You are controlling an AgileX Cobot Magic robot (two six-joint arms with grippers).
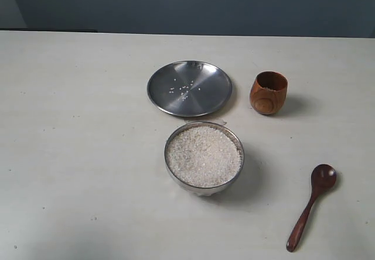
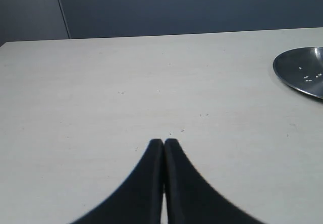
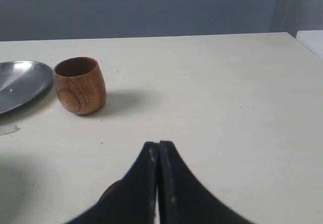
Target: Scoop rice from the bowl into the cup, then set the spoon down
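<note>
Open tabletop (image 1: 76, 143) runs from the left edge to the middle, where a steel plate (image 1: 189, 88) and a full bowl (image 1: 204, 157) stand close together, plate nearer the far edge, leaving only a narrow gap. Toward the right edge a cup (image 1: 269, 92) and a spoon (image 1: 312, 204) lie well apart, with free lanes around each.

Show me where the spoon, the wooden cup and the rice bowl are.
spoon (image 1: 307, 213), exterior view, middle of its handle.
cup (image 1: 268, 96), exterior view, on its outer wall.
bowl (image 1: 204, 190), exterior view, on its near steel wall.
</note>
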